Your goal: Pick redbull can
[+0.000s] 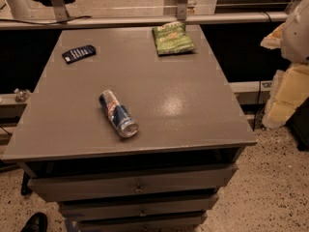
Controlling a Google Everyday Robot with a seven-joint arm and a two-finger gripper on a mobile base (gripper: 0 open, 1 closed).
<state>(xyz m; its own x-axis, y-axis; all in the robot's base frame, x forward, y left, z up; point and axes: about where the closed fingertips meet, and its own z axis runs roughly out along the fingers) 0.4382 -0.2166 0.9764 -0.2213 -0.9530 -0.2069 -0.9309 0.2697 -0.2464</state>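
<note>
The redbull can (118, 113) lies on its side on the grey cabinet top (169, 91), left of the middle and toward the front edge. It is blue and silver, with its shiny silver end pointing to the front right. My gripper (286, 94) is a white and cream shape at the right edge of the view. It hangs beyond the cabinet's right side, far to the right of the can and touching nothing.
A green snack bag (173, 37) lies at the back of the top, right of centre. A flat dark blue packet (78, 53) lies at the back left. Drawers (135, 182) run below the front edge. A rail (145, 19) crosses behind. A shoe (35, 222) is on the floor.
</note>
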